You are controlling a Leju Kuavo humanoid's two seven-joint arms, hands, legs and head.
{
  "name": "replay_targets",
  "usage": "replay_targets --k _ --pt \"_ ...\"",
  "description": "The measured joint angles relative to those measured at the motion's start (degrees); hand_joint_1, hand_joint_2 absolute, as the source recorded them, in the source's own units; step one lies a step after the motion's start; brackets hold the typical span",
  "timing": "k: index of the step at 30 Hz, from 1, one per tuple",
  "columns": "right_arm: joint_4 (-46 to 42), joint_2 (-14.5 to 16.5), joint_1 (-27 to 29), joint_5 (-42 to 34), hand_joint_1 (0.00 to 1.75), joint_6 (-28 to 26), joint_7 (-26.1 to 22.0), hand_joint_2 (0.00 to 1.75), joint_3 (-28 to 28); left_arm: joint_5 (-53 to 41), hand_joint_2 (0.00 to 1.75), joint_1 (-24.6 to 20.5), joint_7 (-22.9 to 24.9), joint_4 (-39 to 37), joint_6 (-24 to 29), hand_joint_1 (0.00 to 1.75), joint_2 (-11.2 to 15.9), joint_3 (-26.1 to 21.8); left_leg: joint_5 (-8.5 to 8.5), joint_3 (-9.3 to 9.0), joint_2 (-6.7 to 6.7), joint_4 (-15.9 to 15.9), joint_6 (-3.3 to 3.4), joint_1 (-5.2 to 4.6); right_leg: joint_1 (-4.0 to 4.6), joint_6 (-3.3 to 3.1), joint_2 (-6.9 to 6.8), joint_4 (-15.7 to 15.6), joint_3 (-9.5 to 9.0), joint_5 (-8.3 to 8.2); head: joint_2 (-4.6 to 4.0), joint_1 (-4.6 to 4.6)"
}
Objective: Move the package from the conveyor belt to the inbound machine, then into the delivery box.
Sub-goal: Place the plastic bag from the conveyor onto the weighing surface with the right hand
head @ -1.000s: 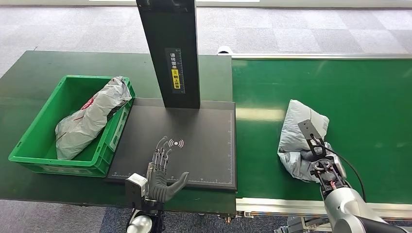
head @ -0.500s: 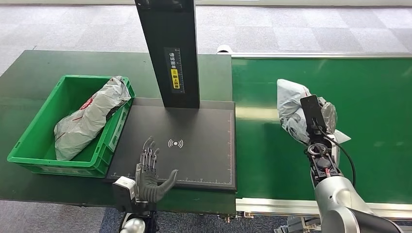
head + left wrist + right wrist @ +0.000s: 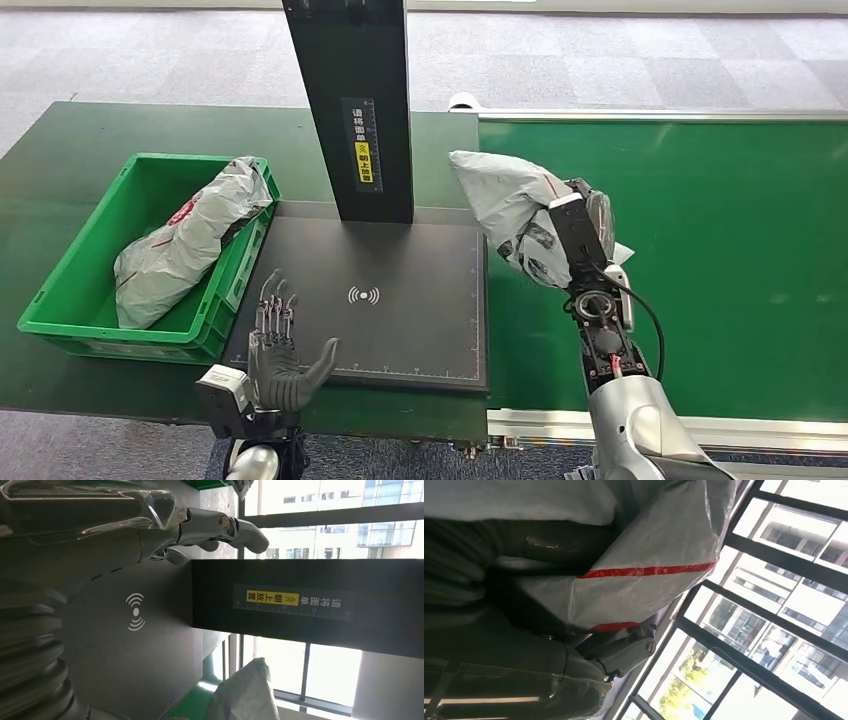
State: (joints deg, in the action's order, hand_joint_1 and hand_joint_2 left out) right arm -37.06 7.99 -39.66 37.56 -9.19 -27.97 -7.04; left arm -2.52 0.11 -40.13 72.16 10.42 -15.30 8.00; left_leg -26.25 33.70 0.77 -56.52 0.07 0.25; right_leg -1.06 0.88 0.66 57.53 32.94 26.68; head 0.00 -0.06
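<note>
Right hand (image 3: 578,228) gripping crinkled grey plastic package (image 3: 505,205), lifted over conveyor belt beside matte black scanner plate (image 3: 420,260); left hand (image 3: 277,350) empty, fingers spread; ribbed green crate (image 3: 75,290) holding another bag (image 3: 185,240)

I see the package (image 3: 505,205), a crumpled grey plastic mailer with thin red stripes, held up off the conveyor belt (image 3: 720,250) in my right hand (image 3: 585,225). Most of the bag sticks out from that hand toward the inbound machine (image 3: 400,300), its far end hanging above the seam between belt and black scan plate. The plate is flat and dark, with a white wireless mark out in front of my left hand (image 3: 280,360). The delivery box (image 3: 80,290), a green crate, sits beyond the left hand's outer side, touching the plate's edge.
</note>
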Motion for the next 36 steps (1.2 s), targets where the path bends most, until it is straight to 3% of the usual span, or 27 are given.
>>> replay_targets --k 5,9,13,17,18,21,22,29,36 --pt "0.27 4.80 2.93 2.59 1.75 5.93 2.57 1.75 5.83 -0.28 1.75 -0.45 0.00 0.61 -0.36 0.00 -0.04 -0.51 -0.02 -0.05 -0.17 0.02 -0.02 0.11 0.12 -0.03 0.20 0.00 0.08 0.00 0.00 -0.01" --pt "3.16 9.73 5.60 -5.28 1.75 6.29 6.41 1.75 16.34 -0.53 1.75 -2.81 0.00 -0.50 -0.37 0.00 -0.23 -0.76 -0.02 -0.03 -0.15 0.03 -0.11 0.31 0.31 -0.13 0.19 0.00 0.11 0.06 0.00 -0.03" --pt "4.45 11.63 7.12 -13.15 1.75 5.37 7.59 1.75 26.30 -0.60 1.75 -3.36 0.00 -1.36 0.21 0.00 -0.44 -0.83 -0.06 -0.03 -0.17 0.03 -0.18 0.32 0.32 -0.17 0.20 0.01 0.11 0.09 0.00 0.00" --pt "5.81 12.30 7.13 -15.99 1.75 5.79 6.53 1.75 32.01 -0.49 1.75 -3.29 0.00 -1.59 0.27 0.00 -0.59 -0.84 -0.07 -0.03 -0.15 0.03 -0.19 0.30 0.29 -0.16 0.19 0.00 0.09 0.09 0.00 0.01" --pt "6.06 12.43 7.09 -16.32 1.60 5.91 6.30 1.75 32.99 -0.44 1.75 -3.28 0.00 -1.66 0.25 0.00 -0.61 -0.84 -0.07 -0.03 -0.15 0.03 -0.19 0.30 0.29 -0.16 0.18 0.00 0.08 0.08 0.00 0.01" --pt "6.71 12.70 6.82 -17.40 0.29 5.76 6.08 1.75 35.07 -0.39 1.75 -3.27 0.00 -1.92 0.26 0.00 -0.67 -0.84 -0.07 -0.03 -0.14 0.02 -0.19 0.30 0.29 -0.16 0.17 0.00 0.07 0.08 0.00 0.02" --pt "6.95 12.75 6.66 -17.74 0.00 5.42 6.08 1.75 35.47 -0.39 1.75 -3.27 0.00 -1.97 0.34 0.00 -0.68 -0.84 -0.07 -0.03 -0.14 0.02 -0.19 0.30 0.29 -0.16 0.17 0.00 0.07 0.08 0.00 0.02" --pt "8.21 12.81 5.77 -18.51 0.00 3.55 5.63 1.75 36.40 -0.40 1.75 -3.16 0.00 -2.00 0.86 0.00 -0.68 -0.96 -0.07 -0.04 -0.14 0.02 -0.19 0.30 0.30 -0.17 0.17 0.00 0.07 0.08 0.00 0.02" --pt "7.40 12.24 5.46 -19.23 0.00 1.56 0.02 1.75 35.72 -0.40 1.75 -2.74 0.00 -1.97 0.71 0.00 -0.66 -1.17 -0.07 -0.04 -0.14 0.02 -0.19 0.30 0.29 -0.16 0.17 0.00 0.07 0.08 0.00 0.02"
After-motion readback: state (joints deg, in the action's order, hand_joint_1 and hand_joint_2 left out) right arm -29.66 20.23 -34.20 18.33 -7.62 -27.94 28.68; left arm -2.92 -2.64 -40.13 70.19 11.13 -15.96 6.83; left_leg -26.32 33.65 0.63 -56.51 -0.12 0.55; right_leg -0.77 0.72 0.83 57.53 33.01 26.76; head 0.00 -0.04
